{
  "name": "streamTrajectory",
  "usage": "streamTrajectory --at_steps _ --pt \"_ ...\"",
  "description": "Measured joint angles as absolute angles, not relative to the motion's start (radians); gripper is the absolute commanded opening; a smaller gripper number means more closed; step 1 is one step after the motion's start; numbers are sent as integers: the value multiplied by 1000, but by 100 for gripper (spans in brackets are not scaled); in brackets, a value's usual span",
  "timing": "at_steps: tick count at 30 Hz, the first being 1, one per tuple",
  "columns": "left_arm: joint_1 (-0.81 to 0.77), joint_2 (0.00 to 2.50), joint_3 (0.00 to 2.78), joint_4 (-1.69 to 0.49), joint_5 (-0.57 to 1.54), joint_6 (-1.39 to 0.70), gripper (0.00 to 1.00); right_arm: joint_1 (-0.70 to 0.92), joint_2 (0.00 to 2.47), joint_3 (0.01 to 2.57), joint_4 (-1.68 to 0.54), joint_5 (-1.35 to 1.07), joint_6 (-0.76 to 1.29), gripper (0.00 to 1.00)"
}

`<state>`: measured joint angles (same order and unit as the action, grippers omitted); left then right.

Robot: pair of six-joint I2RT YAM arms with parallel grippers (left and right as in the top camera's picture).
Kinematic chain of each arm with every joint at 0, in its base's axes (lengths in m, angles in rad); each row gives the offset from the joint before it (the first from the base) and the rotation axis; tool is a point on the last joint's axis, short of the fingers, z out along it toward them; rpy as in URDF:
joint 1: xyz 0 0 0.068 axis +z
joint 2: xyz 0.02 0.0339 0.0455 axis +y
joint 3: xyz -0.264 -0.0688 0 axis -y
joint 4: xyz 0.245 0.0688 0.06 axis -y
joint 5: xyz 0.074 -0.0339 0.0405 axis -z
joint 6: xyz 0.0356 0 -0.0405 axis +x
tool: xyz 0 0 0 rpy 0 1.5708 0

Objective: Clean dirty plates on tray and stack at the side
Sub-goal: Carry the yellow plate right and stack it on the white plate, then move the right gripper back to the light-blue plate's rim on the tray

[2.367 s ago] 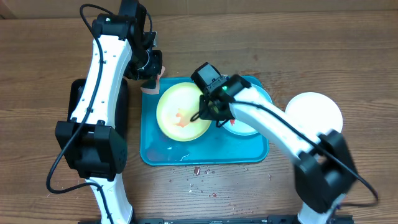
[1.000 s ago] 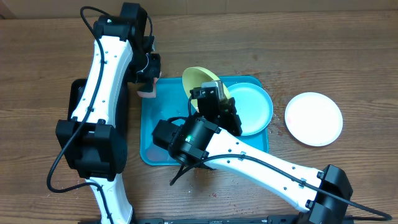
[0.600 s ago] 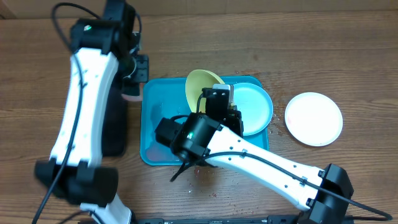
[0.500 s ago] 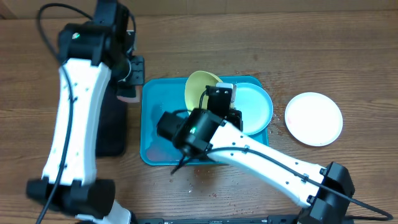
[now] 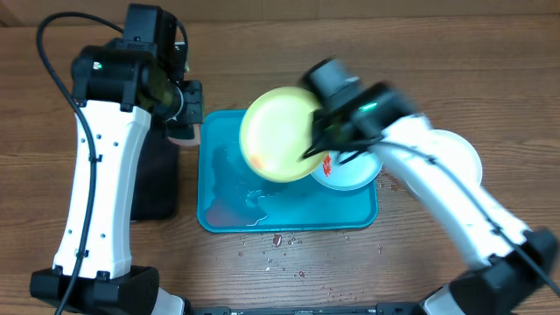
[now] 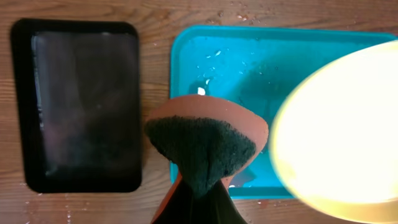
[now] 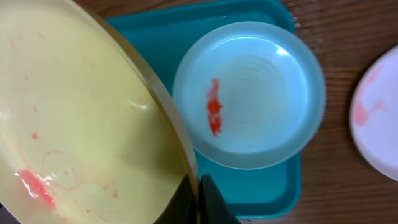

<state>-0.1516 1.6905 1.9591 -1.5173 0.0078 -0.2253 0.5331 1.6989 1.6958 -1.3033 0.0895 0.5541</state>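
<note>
My right gripper (image 5: pixel 317 140) (image 7: pixel 198 186) is shut on the rim of the yellow-green plate (image 5: pixel 278 133) (image 7: pixel 74 124) and holds it tilted above the turquoise tray (image 5: pixel 223 197) (image 7: pixel 273 186). The plate bears red sauce smears. The pale blue plate (image 7: pixel 249 93) (image 5: pixel 350 175) lies on the tray's right side with a red smear. The white plate (image 5: pixel 464 149) (image 7: pixel 379 118) lies on the table to the right of the tray. My left gripper (image 5: pixel 179 131) (image 6: pixel 202 193) is shut on an orange and dark sponge (image 6: pixel 202 143) over the tray's left edge.
A black tray (image 6: pixel 81 106) (image 5: pixel 153 184) lies on the table left of the turquoise tray. Water drops wet the turquoise tray floor (image 6: pixel 217 56). Crumbs (image 5: pixel 280 241) lie on the wood in front of the tray.
My right arm has swung to the right side and turned the yellow-green plate to face up over the tray. My left arm has shifted left and raised with the sponge.
</note>
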Motion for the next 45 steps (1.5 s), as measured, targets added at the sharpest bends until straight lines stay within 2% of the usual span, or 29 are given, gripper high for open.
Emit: streamTrajectory --at_steps 9,18,24,31,32,34,35,36,37,38,41,45 --pt "-189 1691 1842 -1434 19 -242 4 52 1663 1681 -1373 -3 471 4" --pt "-236 1691 1823 -1371 23 -245 4 -334 1661 1440 -1306 -14 465 4" --pt "-236 1691 1822 -1366 23 -245 4 -490 1661 1324 -1245 -19 464 4" --pt "-236 1691 1821 -1364 23 -245 5 -528 1661 1188 -1176 -20 463 4" --pt "-236 1691 1821 -1364 23 -245 4 -525 1661 1171 -1163 -22 463 6" --pt "-236 1691 1821 -1364 23 -246 4 -519 1661 1147 -1150 -22 462 16" --pt "-236 1691 1821 -1365 23 -246 4 -513 1661 1140 -1146 -23 456 28" --pt "-236 1691 1821 -1364 23 -247 4 -504 1661 1137 -1144 -22 455 33" --pt "-236 1691 1821 -1364 23 -249 4 -493 1661 1137 -1143 -24 445 43" --pt "-236 1691 1821 -1364 26 -250 4 -475 1660 1137 -1137 -23 445 47" --pt "-236 1691 1820 -1362 30 -255 4 -437 1660 1140 -1142 -29 437 52" --pt "-236 1691 1819 -1361 34 -256 4 -403 1660 1179 -1147 -75 410 53"
